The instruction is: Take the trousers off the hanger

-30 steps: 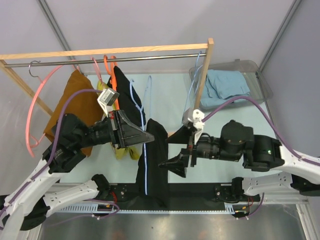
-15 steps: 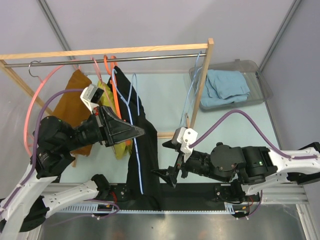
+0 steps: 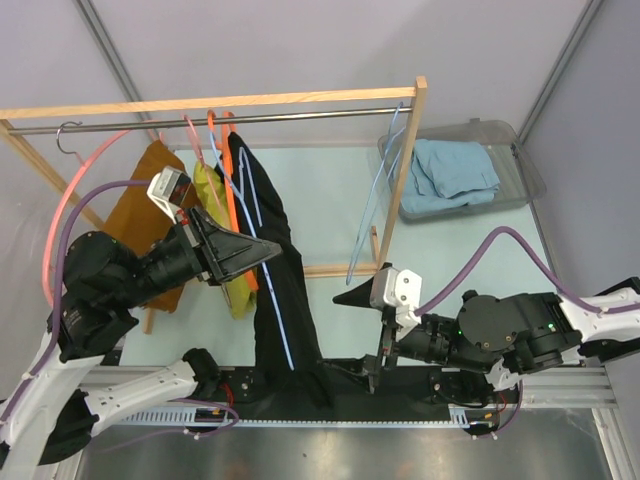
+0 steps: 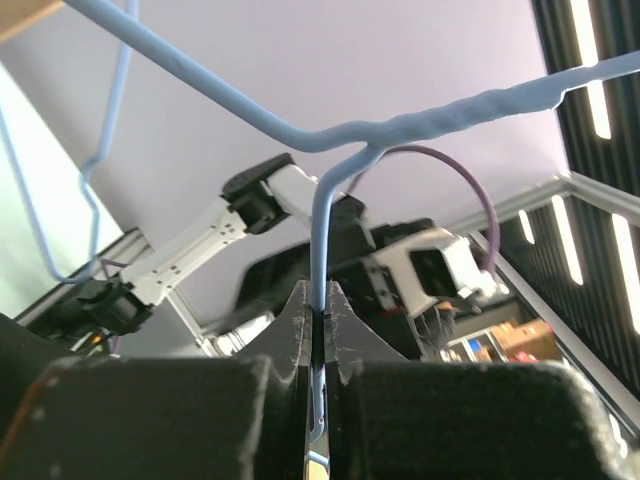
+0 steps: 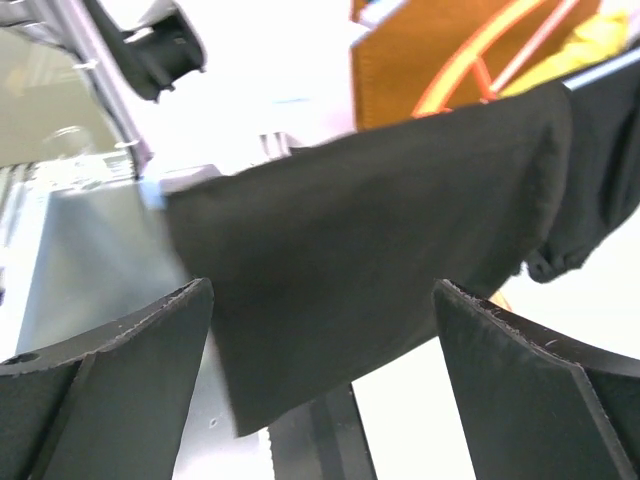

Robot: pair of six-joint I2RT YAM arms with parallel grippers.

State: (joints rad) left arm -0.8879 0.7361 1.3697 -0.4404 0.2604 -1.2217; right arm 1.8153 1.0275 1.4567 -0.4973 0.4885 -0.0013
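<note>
A clear plastic bin (image 3: 523, 160) sat at 2 o'clock on the tabletop (image 3: 330, 190), holding a folded light blue cloth (image 3: 455, 175) that filled most of it. The bin's left wall was partly cut by the wooden rack's (image 3: 250, 100) upright post.

The black trousers (image 3: 290, 300) hung over a light blue wire hanger (image 4: 322, 230) near the centre. They ran from the rail at 12 o'clock down to the tabletop's near edge at 6 o'clock, where the lower end bunched on the black base strip.

The left end effector (image 3: 272, 247) was clamped tight on the hanger's wire, which showed pinched between its fingers in the left wrist view.

The right end effector (image 3: 362, 337), at 5 o'clock, stood wide apart and gripped nothing. Its wrist camera showed a blurred fold of trousers between the fingers, though contact could not be made out.

A brown cloth (image 3: 140, 200) and a yellow garment (image 3: 225, 250) at 9 o'clock were largely hidden behind the left arm.
</note>
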